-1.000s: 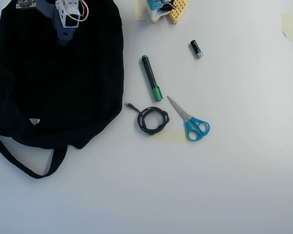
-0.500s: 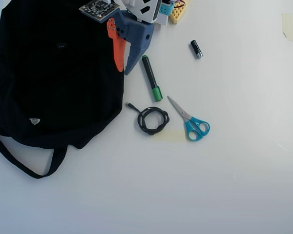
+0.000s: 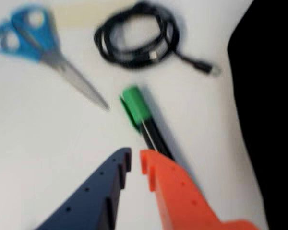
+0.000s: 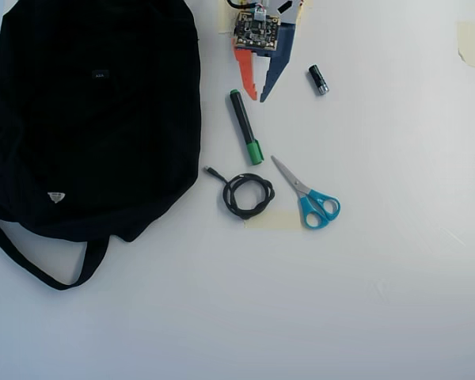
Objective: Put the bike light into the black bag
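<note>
Overhead view: gripper at the far edge, jaws nearly closed, a thin gap, holding nothing | bike light not visible in either view | black bag at left | green marker just beside the fingertips.

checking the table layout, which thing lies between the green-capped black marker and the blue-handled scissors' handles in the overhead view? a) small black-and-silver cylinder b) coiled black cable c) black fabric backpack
b: the coiled black cable sits below the green-capped black marker, left of the blue-handled scissors.
</note>
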{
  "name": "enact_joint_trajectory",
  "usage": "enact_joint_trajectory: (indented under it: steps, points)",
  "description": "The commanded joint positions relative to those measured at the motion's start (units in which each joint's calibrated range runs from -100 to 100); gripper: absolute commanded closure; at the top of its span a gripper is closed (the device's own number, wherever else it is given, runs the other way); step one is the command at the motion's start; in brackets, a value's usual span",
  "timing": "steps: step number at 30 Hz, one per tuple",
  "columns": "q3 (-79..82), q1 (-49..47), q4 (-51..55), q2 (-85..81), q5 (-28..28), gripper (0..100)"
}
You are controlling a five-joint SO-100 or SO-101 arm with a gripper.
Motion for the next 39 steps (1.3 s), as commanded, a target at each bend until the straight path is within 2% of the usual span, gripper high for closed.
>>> enact_joint_trajectory:
  steps: [1, 15, 19, 25, 39]
  points:
    - [10.75, 0.03, 0.32, -8.65, 0.48, 98]
    - [45.07, -2.14, 0.32, -44.58, 0.48, 98]
    - [46.06, -2.21, 2.04, -44.92, 0.48, 98]
    - [46.06, -1.99, 10.82, -44.92, 0.11, 98]
    - [46.06, -2.14, 10.82, -44.83, 0.11, 98]
